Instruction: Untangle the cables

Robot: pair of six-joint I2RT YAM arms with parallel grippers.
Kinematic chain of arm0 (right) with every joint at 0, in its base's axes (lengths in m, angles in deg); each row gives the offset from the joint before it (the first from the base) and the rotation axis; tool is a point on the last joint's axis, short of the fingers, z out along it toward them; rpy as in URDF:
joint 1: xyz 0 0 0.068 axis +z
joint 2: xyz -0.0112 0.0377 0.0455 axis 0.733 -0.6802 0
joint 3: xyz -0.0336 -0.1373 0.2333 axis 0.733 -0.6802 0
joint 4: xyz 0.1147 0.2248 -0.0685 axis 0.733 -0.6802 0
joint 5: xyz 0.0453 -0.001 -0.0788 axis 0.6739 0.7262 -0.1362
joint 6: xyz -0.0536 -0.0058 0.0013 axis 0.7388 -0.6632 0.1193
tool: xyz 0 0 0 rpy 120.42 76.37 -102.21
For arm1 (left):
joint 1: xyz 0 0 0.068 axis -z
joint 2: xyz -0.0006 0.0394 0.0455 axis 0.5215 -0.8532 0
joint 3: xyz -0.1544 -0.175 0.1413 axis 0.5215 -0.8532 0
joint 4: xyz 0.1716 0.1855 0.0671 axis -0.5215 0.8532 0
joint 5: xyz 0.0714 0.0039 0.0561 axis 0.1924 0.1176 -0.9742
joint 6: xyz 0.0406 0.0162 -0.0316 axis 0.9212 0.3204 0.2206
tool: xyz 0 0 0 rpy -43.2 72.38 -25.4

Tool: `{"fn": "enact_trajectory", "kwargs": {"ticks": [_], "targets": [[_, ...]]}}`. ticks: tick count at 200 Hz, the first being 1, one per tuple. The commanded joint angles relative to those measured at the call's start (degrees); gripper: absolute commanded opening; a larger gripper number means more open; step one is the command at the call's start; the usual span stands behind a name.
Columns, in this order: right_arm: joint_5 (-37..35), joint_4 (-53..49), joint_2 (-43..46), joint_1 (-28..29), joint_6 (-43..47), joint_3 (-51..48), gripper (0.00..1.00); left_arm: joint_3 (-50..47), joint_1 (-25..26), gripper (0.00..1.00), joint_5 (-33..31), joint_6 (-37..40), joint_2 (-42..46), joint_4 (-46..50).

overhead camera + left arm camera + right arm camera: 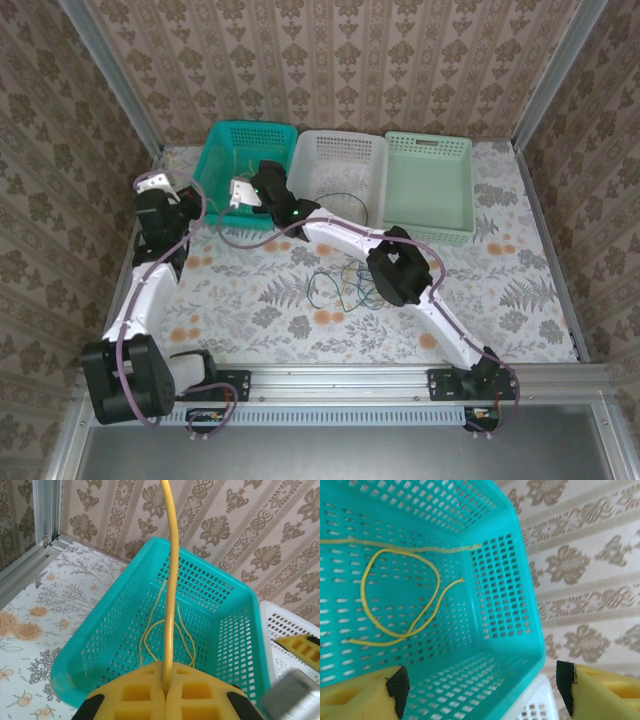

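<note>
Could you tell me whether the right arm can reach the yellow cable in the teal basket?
Probably yes: the right end effector hangs open over the teal perforated plastic basket, nothing covering the thin yellow cable looped inside.

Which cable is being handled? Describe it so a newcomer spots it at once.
Find the teal basket, far left on the table. The yellow cable loops on its floor and rises into the shut left gripper. Its neighbours, the green and blue cables tangled mid-table, lie free.

Table w/ floral-print top: teal basket, white basket, pale-green basket in a row at far edge (sides touching). Tangle of cables, green, blue & yellow, lies mid-table.
</note>
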Motion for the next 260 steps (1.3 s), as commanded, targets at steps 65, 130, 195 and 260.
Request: {"fn": "enact_trajectory", "kwargs": {"ticks": [65, 130, 195, 260], "targets": [[8.5, -1.34, 31.42, -0.64, -30.92, -25.21, 0.83, 3.54, 3.31, 0.0, -0.25, 1.96, -2.59, -13.81], [8.89, -5.06, 45.48, -2.16, -42.35, -38.51, 0.83, 8.41, 5.33, 0.0, -2.93, 7.91, -8.3, -19.61], [5.68, -22.52, 60.73, -8.24, -57.95, -56.77, 0.81, -3.87, 5.92, 0.08, -8.5, 6.06, -8.29, -20.57], [14.82, -34.34, 68.61, -12.76, -75.57, -68.53, 0.69, -7.17, 10.04, 0.82, -10.78, 4.9, -3.29, -12.73]]}}
